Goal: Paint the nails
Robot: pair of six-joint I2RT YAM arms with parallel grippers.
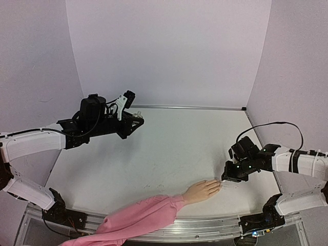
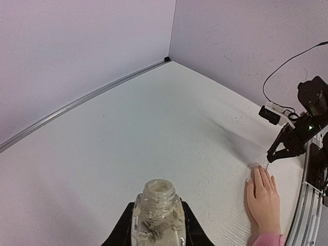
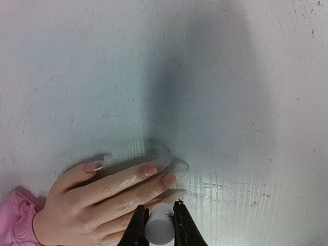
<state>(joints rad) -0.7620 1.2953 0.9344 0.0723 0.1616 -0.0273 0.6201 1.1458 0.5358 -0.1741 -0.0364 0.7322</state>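
Note:
The peach mannequin hand [image 1: 202, 190] lies palm down near the table's front edge, and its pink sleeve [image 1: 138, 218] trails off to the near left. The nails [image 3: 163, 164] are long, clear tips on the outstretched fingers. My right gripper [image 3: 159, 207] is shut on a white cylindrical brush cap [image 3: 158, 231] and hovers just over the fingertips; the brush tip itself is hidden. My left gripper [image 2: 157, 212] is held up at the far left, shut on an open clear glass bottle [image 2: 156, 197] with its neck uncapped.
Pale walls close in the white table on three sides, with a metal strip [image 1: 189, 107] along the far edge. A metal rail [image 1: 205, 225] runs along the near edge. A black cable [image 1: 277, 124] loops above the right arm.

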